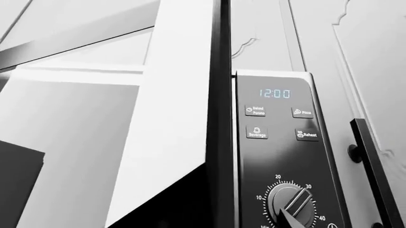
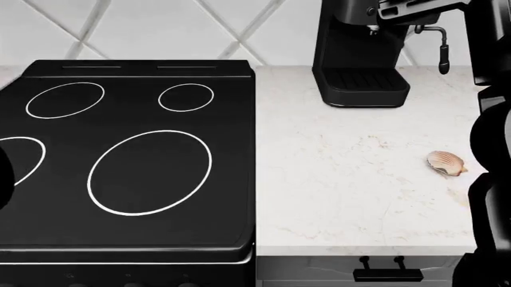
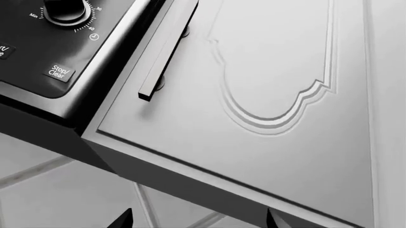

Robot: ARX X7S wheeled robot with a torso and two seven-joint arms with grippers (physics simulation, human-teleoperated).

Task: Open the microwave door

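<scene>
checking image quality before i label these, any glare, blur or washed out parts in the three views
Left wrist view: the microwave door is blown out near white and lacks detail, while the clock display and button labels stay sharp. Head view: even light, crisp, soft shadow under the coffee machine, faint sheen on the cooktop. Right wrist view: sharp, low contrast grey cabinet door, Stop/Clear button legible.

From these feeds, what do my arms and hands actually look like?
Little shows. The right arm appears in the head view as bulky, rounded, glossy black segments. The right hand's fingertips are two dark, pointed tips. No cables or markings are visible, and only a dark, pointed tip of the left hand is in view.
</scene>
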